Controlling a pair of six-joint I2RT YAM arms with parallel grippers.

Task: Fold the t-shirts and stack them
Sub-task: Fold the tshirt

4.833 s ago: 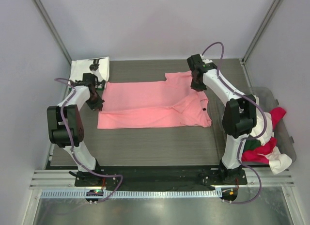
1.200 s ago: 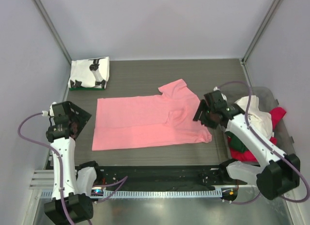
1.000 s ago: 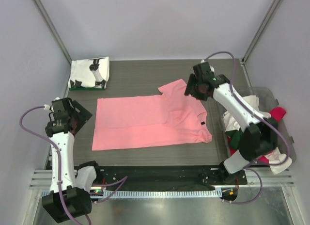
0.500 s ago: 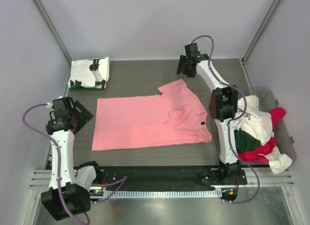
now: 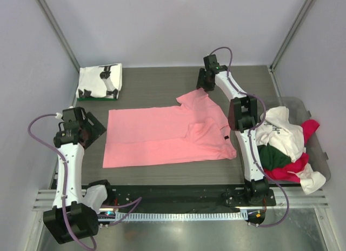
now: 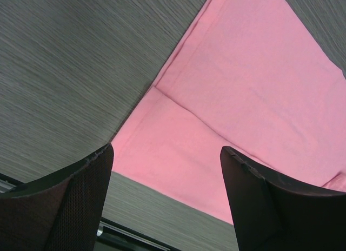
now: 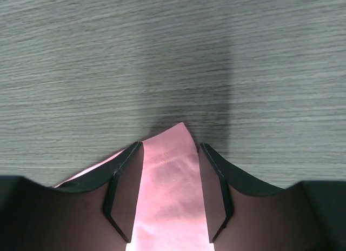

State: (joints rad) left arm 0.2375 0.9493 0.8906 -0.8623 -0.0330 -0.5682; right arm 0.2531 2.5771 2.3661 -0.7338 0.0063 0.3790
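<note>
A salmon-pink t-shirt (image 5: 162, 134) lies spread flat across the middle of the table, one sleeve pointing to the far side. My right gripper (image 5: 207, 80) is down at that sleeve's tip. In the right wrist view the pink sleeve corner (image 7: 170, 197) fills the gap between the fingers of the right gripper (image 7: 171, 145), which still stand apart. My left gripper (image 5: 85, 129) hovers open beside the shirt's left edge; the left wrist view shows the left gripper (image 6: 166, 149) above the pink shirt's (image 6: 243, 99) near-left corner, holding nothing. A folded white t-shirt with black print (image 5: 100, 80) sits at the far left.
A clear bin (image 5: 320, 148) off the table's right edge holds a heap of white, dark green and red t-shirts (image 5: 284, 148). A dark green edge (image 5: 86, 98) shows under the folded white shirt. Grey walls and metal posts close in the table.
My right arm swung from the shirt's right side to the far sleeve tip and its jaws narrowed around it. The left gripper shifted only slightly. The pink shirt has not moved in the last second.
</note>
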